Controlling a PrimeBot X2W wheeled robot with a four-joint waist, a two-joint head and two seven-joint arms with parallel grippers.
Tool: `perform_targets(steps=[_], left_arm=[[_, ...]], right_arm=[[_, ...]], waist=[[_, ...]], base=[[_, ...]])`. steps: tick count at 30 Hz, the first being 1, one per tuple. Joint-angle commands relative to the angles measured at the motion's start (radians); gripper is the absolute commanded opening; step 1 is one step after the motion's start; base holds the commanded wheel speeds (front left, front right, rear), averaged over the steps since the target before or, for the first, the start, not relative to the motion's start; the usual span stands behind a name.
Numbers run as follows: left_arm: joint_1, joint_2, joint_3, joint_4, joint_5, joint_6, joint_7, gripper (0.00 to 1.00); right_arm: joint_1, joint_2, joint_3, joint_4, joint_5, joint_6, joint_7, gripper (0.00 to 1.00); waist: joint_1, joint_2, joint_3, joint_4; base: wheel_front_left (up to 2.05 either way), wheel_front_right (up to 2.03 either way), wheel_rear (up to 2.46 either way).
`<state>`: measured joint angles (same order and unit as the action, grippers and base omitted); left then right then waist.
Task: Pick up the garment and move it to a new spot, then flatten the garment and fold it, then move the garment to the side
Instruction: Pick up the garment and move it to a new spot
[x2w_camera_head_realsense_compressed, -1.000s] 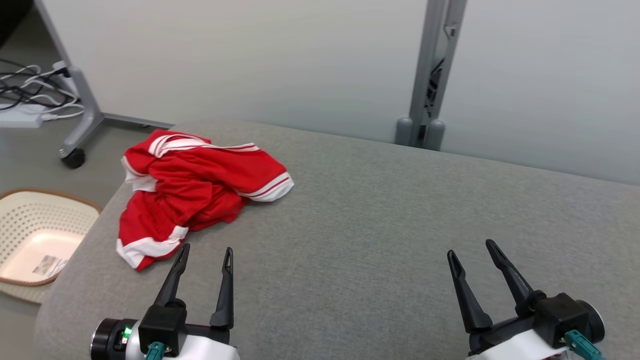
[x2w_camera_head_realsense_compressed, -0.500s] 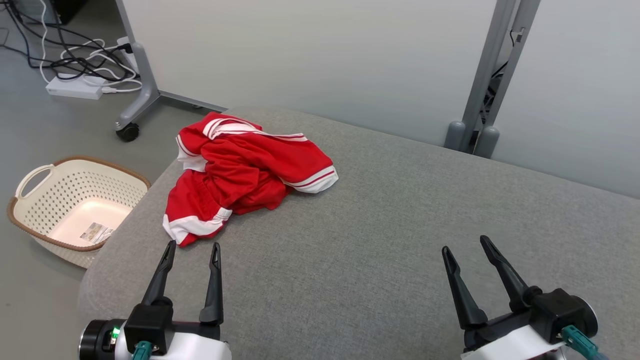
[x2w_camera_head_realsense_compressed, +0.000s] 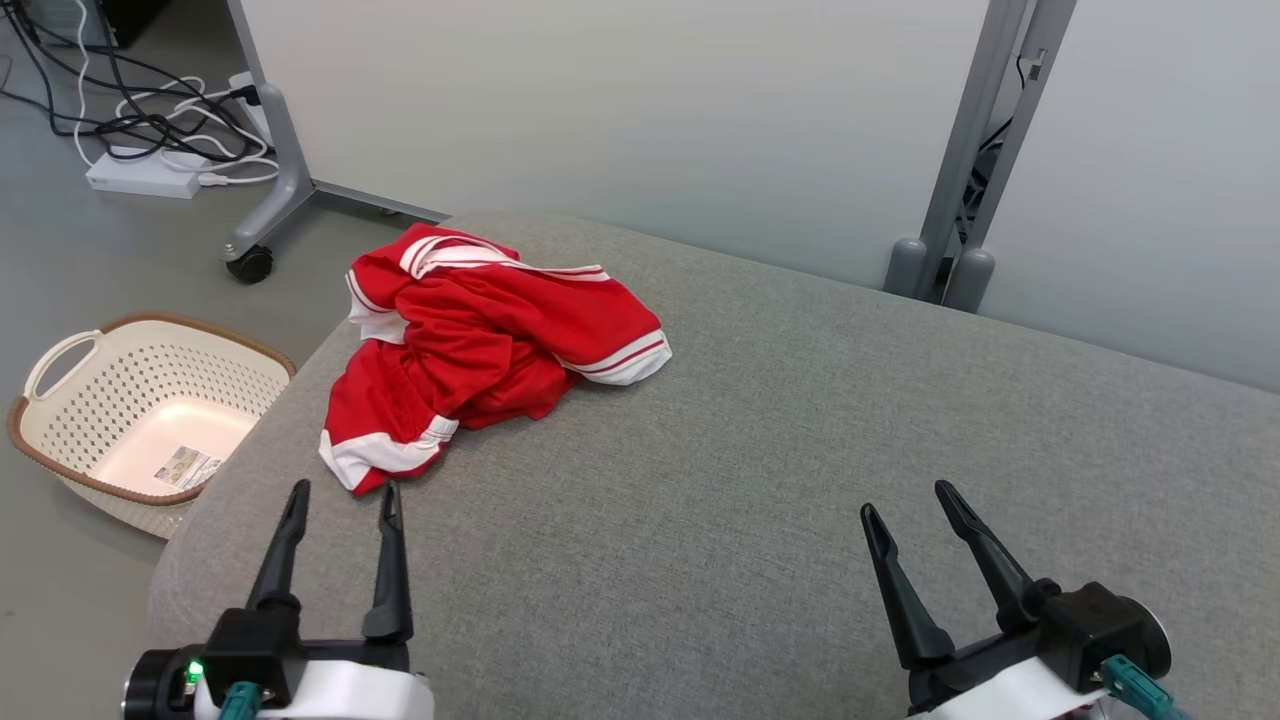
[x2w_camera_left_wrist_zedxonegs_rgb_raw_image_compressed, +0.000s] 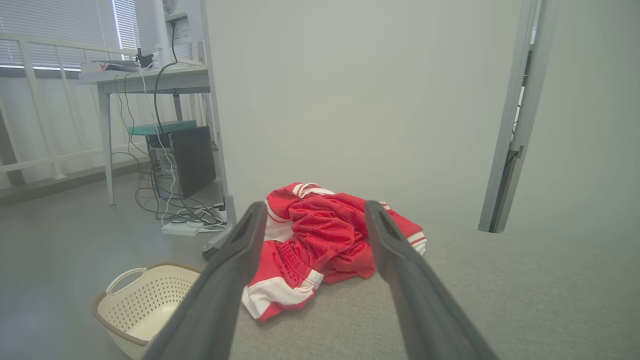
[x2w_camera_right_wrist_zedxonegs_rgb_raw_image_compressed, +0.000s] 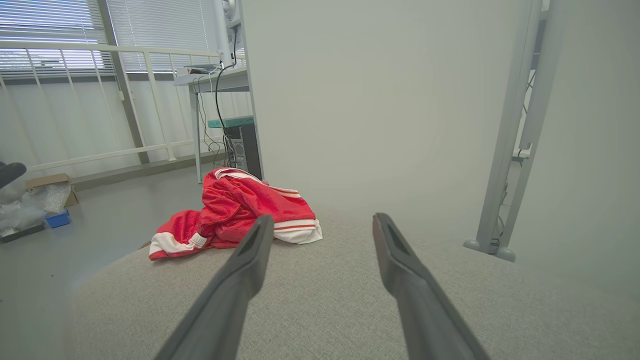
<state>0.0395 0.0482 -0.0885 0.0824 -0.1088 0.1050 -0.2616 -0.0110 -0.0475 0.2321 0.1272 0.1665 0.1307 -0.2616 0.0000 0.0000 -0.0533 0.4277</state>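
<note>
The garment (x2w_camera_head_realsense_compressed: 480, 350) is a crumpled red piece with white trim, lying near the far left corner of the grey padded table (x2w_camera_head_realsense_compressed: 760, 470). It also shows as a red heap in the left wrist view (x2w_camera_left_wrist_zedxonegs_rgb_raw_image_compressed: 325, 240) and in the right wrist view (x2w_camera_right_wrist_zedxonegs_rgb_raw_image_compressed: 240, 210). My left gripper (x2w_camera_head_realsense_compressed: 343, 492) stands open just short of the garment's near white hem, not touching it. My right gripper (x2w_camera_head_realsense_compressed: 908, 497) is open over bare table at the lower right, well away from the garment. Nothing sits between either pair of fingers.
A cream perforated basket (x2w_camera_head_realsense_compressed: 60, 410) with a brown rim stands on the floor left of the table. Cables and a power strip (x2w_camera_head_realsense_compressed: 140, 175) lie on the floor beyond it, beside a wheeled partition foot (x2w_camera_head_realsense_compressed: 250, 262). A grey post (x2w_camera_head_realsense_compressed: 950, 200) rises behind the table.
The head camera has swung left and now shows the whole basket and more floor. Both grippers sit a little lower and further left in the picture; the garment has not moved on the table.
</note>
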Motion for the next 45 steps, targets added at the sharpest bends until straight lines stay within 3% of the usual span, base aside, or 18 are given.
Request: perform_targets(steps=[1, 12, 20, 24, 32, 39, 45], left_arm=[[0.006, 0.004, 0.008, -0.001, -0.003, -0.006, -0.004, 1.0], [-0.114, 0.006, 0.075, 0.038, 0.012, -0.049, -0.004, 1.0], [-0.263, 0.005, 0.11, 0.111, 0.009, -0.033, -0.004, 1.0], [-0.37, 0.005, 0.124, 0.192, -0.011, -0.031, -0.004, 1.0], [-0.594, 0.02, 0.182, 0.383, -0.048, -0.052, -0.003, 1.0], [-0.812, 0.075, 0.233, 0.627, -0.068, -0.035, -0.001, 1.0], [-0.935, 0.115, 0.243, 0.803, -0.087, -0.03, 0.067, 1.0]], right_arm=[[-0.003, -0.006, 0.0, -0.002, -0.005, 0.0, -0.005, 1.0], [-0.028, -0.006, 0.021, -0.004, -0.013, 0.0, -0.005, 1.0], [-0.096, -0.04, 0.047, -0.006, -0.012, 0.0, -0.005, 1.0], [-0.137, -0.06, 0.052, -0.015, -0.011, 0.0, -0.005, 1.0], [-0.235, -0.129, 0.175, -0.112, 0.08, 0.0, -0.005, 1.0], [-0.291, -0.199, 0.21, -0.165, 0.115, 0.0, -0.005, 1.0], [-0.313, -0.214, 0.217, -0.168, 0.113, 0.0, -0.005, 1.0]], waist=[[0.0, 0.0, 0.001, -0.003], [0.0, 0.0, 0.067, -0.042], [0.0, 0.0, 0.19, -0.088], [0.0, 0.0, 0.249, -0.105], [0.0, 0.0, 0.373, -0.148], [0.0, 0.0, 0.478, -0.178], [0.0, 0.0, 0.515, -0.193]], base=[[0.0, 0.0, 0.0], [0.0, 0.0, 0.0], [0.0, 0.0, 0.0], [0.0, 0.0, 0.0], [0.0, 0.0, 0.0], [0.0, 0.0, 0.0], [0.0, 0.0, 0.0]])
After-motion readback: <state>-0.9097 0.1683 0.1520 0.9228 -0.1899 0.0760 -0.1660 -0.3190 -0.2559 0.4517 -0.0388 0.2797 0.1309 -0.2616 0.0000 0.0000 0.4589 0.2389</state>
